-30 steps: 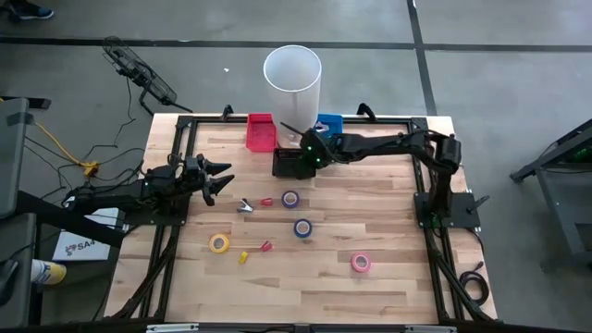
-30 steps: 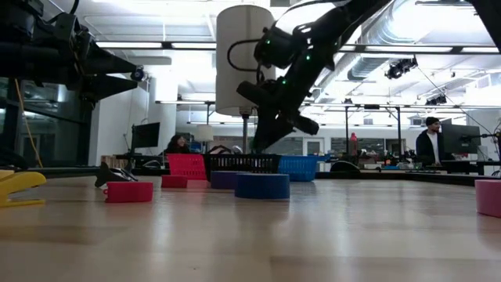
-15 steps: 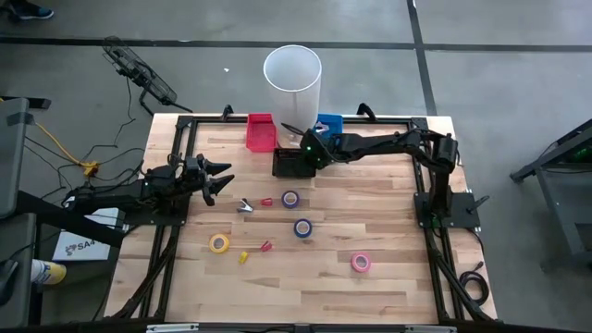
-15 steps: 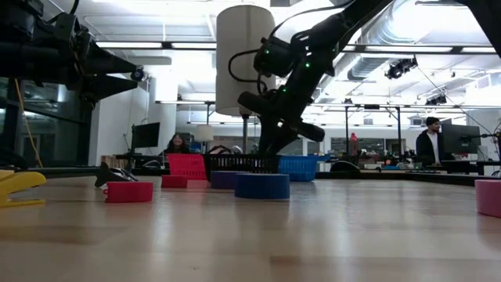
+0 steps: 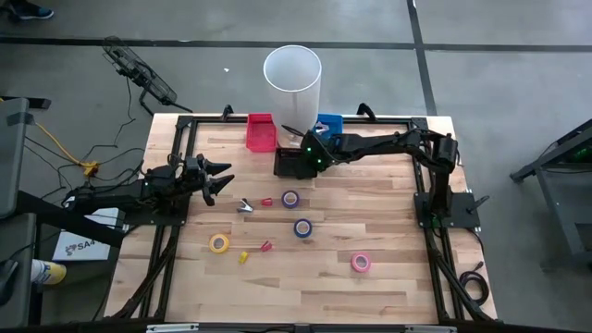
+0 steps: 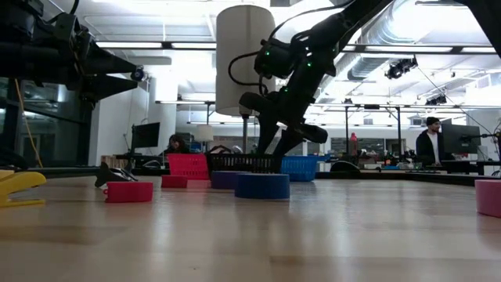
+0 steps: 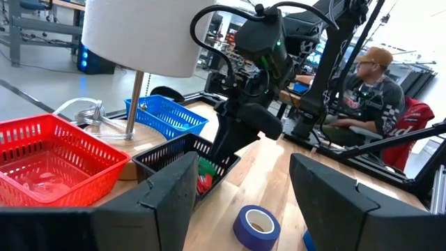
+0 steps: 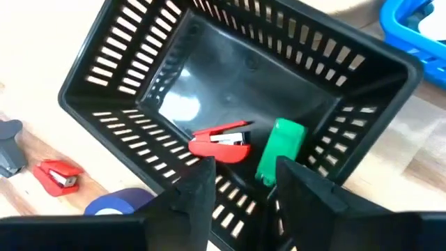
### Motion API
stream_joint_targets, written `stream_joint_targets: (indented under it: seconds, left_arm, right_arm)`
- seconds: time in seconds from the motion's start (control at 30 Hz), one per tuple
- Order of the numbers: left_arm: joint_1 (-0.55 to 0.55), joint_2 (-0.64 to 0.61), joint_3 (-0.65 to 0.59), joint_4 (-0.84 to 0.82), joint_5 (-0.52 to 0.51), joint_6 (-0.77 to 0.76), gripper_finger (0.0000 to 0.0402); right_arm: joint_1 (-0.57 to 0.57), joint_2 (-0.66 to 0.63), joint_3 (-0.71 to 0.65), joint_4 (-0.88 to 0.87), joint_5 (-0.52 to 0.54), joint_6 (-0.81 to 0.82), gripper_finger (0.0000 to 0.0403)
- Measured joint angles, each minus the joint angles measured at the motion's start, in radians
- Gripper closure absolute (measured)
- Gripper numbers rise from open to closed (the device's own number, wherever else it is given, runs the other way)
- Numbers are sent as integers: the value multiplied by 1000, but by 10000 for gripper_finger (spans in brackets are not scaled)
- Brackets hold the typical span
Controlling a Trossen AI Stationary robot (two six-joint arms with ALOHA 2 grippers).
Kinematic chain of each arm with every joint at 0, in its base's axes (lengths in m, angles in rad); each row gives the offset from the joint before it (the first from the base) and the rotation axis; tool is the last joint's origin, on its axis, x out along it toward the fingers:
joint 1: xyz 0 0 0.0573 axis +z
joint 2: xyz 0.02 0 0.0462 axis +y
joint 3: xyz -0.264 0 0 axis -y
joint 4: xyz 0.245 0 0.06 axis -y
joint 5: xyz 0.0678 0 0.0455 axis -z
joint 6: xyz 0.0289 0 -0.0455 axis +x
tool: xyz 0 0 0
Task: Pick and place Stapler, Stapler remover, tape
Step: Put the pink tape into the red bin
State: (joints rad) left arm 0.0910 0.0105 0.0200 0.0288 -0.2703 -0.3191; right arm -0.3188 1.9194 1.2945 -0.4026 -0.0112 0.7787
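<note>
1. The right claw point(image 8: 240, 183) is hanging over the black basket point(image 5: 289, 164), its arm stretching across the worktop point(image 5: 388, 240), fingers parted and holding nothing.
2. Directly beneath it, a red stapler point(image 8: 221, 143) and a green stapler point(image 8: 280, 150) are lying inside the basket.
3. The left claw point(image 5: 220, 178) is waiting wide, far from the basket.
4. Tape rolls point(image 5: 290, 199) are lying on the worktop near the basket.

A small red stapler point(image 8: 221, 143) and a green stapler point(image 8: 280, 151) lie side by side in the black slotted plastic basket point(image 8: 125, 77) — a blue tape roll point(image 8: 115, 203) sits just outside it on the wooden worktop point(image 8: 28, 49).
</note>
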Motion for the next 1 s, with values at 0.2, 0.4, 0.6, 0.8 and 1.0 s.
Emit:
stream_joint_targets:
  seconds: [0.2, 0.4, 0.6, 0.8, 1.0]
  left_arm:
    - [0, 0, 0, 0, 0, 0, 176]
    - [0, 0, 0, 0, 0, 0, 176]
    - [0, 0, 0, 0, 0, 0, 176]
    - [0, 0, 0, 0, 0, 0, 176]
    - [0, 0, 0, 0, 0, 0, 176]
  right_arm:
    - [0, -8, 0, 2, -19, -30, 231]
    - [7, -45, 0, -29, -21, -56, 230]
    - [38, -81, 0, -106, -30, -97, 229]
    - [85, -132, 0, -261, -27, -154, 230]
    - [155, -196, 0, -423, -33, -178, 230]
